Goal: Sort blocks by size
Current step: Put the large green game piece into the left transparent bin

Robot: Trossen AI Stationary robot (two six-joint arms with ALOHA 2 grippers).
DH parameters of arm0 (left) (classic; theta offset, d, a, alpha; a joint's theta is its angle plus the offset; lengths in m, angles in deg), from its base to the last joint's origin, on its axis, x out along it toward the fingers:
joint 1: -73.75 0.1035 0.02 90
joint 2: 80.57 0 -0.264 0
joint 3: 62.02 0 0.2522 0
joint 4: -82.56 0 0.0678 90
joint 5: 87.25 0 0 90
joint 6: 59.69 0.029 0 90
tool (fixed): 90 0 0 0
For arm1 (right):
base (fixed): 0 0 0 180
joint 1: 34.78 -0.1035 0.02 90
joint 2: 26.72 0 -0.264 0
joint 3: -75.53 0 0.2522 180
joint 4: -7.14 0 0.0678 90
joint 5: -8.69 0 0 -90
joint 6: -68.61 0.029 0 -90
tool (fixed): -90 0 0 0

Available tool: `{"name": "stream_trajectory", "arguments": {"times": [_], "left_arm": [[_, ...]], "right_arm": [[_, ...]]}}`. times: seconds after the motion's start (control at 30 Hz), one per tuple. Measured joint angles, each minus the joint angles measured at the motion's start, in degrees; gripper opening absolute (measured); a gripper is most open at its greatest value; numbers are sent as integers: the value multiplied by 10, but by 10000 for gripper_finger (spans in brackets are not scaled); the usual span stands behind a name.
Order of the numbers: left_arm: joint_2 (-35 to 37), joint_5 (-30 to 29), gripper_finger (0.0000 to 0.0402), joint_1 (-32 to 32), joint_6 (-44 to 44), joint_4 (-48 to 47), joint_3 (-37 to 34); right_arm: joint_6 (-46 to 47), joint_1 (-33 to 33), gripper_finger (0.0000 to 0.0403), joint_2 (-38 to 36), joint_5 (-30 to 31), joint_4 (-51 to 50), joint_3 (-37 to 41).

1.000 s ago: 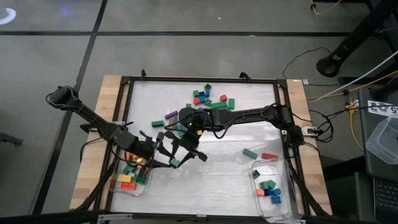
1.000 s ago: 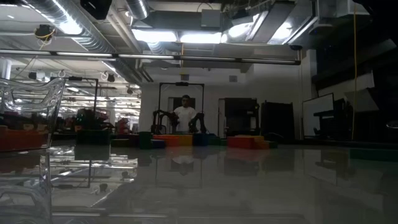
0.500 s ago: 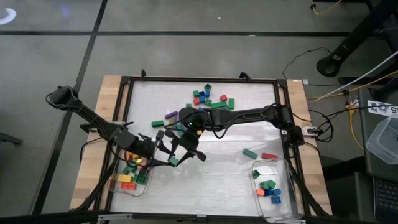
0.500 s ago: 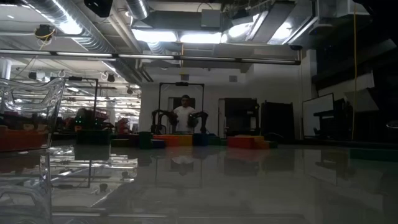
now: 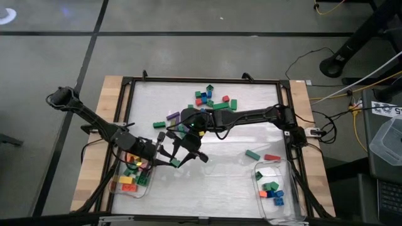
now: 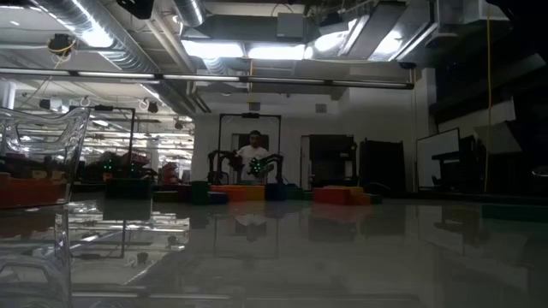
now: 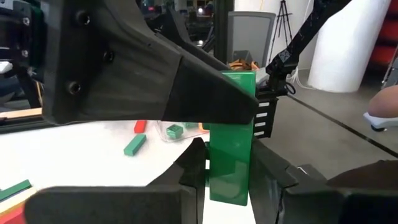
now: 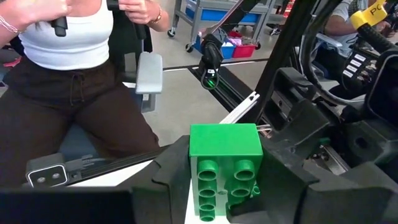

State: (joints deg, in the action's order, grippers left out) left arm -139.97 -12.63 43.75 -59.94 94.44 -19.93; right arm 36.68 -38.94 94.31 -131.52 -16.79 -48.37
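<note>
Both grippers meet lower left of centre in the high view: the left gripper (image 5: 168,158) jaws are clenched on a green block (image 7: 231,140), and the right gripper (image 5: 188,145) jaws grasp a studded green block (image 8: 225,168). Glossy hard plastic, so it likely slips: judging a handover, confirm one grip before releasing. The clear tub (image 5: 116,189) sits lower left on the bench (image 5: 213,176).

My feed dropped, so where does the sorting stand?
Done: blocks sit in the left tub and right tub. In hand: each tool, left and right, holds a green block. Left: the loose pile and two strays.
</note>
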Motion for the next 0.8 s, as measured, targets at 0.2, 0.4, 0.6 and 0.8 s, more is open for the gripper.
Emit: {"name": "stream_trajectory", "arguments": {"times": [0.2, 0.4, 0.6, 0.8], "left_arm": [[0, -1, 67, 0, 3, 0, 0], [0, -1, 67, 0, 3, -1, 0], [0, -1, 69, 0, 2, -2, 0], [0, -2, 68, 0, 1, -4, 0]], "right_arm": [[0, 0, 154, 0, -2, 0, 0], [0, 0, 154, 0, -2, -1, 0], [0, -2, 154, 0, 3, -2, 0], [7, -12, 181, 0, 42, -1, 0]]}}
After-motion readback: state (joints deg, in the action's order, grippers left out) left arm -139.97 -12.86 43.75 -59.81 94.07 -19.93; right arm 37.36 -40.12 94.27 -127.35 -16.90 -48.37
